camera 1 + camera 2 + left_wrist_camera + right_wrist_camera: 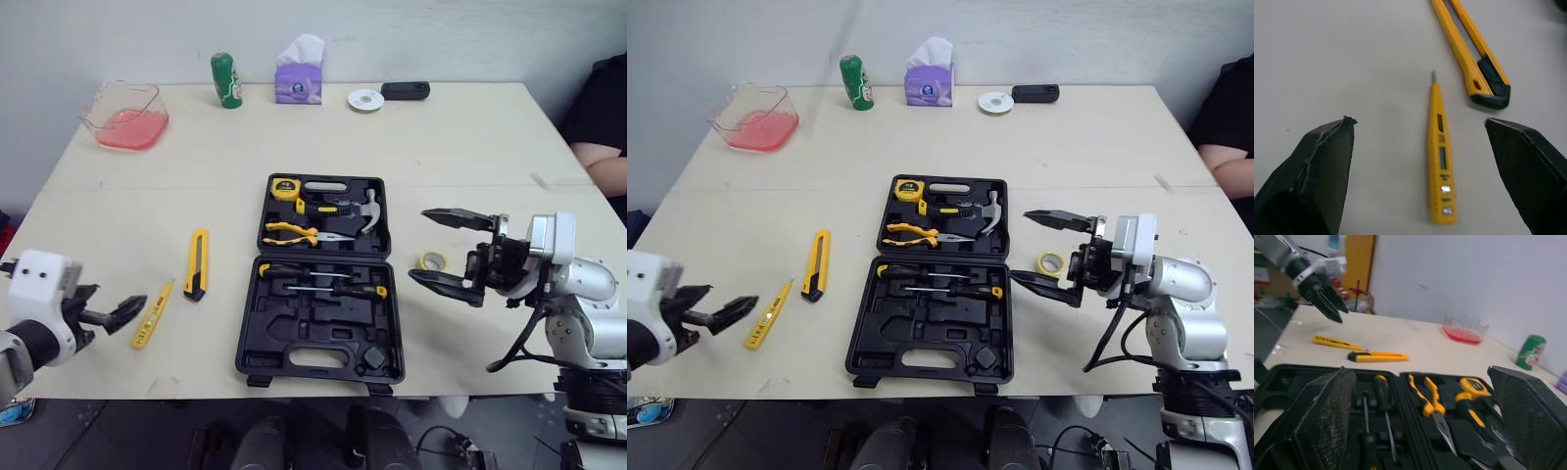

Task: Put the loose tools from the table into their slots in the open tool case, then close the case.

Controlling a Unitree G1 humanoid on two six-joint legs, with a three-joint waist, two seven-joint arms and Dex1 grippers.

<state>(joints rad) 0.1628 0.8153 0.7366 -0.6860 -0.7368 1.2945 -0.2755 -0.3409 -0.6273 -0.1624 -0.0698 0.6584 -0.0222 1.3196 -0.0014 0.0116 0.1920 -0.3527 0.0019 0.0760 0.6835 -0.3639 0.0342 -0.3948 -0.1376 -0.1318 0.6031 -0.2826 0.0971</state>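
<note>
Nearest the front edge of the worktop [470,147], well left of the open tool case [313,357], the left claw [125,313] has its two black fingers spread wide and holds nothing. A yellow tester screwdriver [154,313] lies flat just off its tips, on the side toward the case. In the left wrist view it sits between the parted fingers with its metal tip pointing away from the claw. A yellow utility knife [197,263] lies a little farther back, between the tester and the case and apart from both.

The case lies flat and open mid-worktop. Two screwdrivers [323,289] sit in its near half. Its far half holds pliers [294,233], a hammer [370,211] and a tape measure [285,188].

Just right of the case the right claw [419,245] is also spread wide and empty, one finger above the other, tips aimed at the case's right edge. A small roll of yellow tape [430,261] lies on the worktop close by the lower finger. I cannot tell whether they touch.

Far beyond the case, along the back edge, stand a clear tub with a pink bottom [125,117], a green can [226,80], a purple tissue box [299,76], a white disc [365,99] and a small black device [405,90]. A person's arm [602,127] rests at the far right.
</note>
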